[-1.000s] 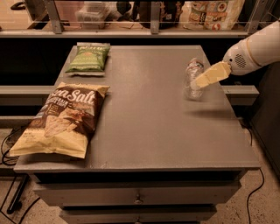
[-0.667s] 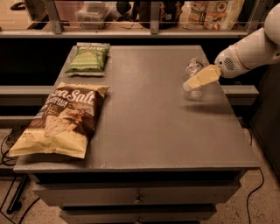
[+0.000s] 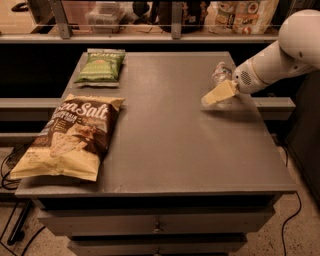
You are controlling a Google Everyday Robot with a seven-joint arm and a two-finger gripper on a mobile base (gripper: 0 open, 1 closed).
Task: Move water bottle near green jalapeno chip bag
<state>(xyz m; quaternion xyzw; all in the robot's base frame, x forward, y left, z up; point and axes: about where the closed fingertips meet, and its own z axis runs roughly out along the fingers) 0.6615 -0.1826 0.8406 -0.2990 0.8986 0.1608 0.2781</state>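
Observation:
The water bottle (image 3: 220, 73), clear and crinkled, is at the right side of the grey table top (image 3: 170, 130). My gripper (image 3: 212, 97) comes in from the right on the white arm (image 3: 280, 57) and sits over the bottle's near end, covering part of it. The green jalapeno chip bag (image 3: 101, 67) lies flat at the table's far left corner, well apart from the bottle and the gripper.
A large yellow-and-brown Sea Salt bag (image 3: 72, 136) lies at the front left of the table. A shelf with containers (image 3: 150, 15) runs behind the table. Drawers (image 3: 157, 227) sit below the top, and cables (image 3: 10, 170) lie on the floor at left.
The arm and gripper have shifted slightly left and toward the front over the bottle. The two bags have not moved.

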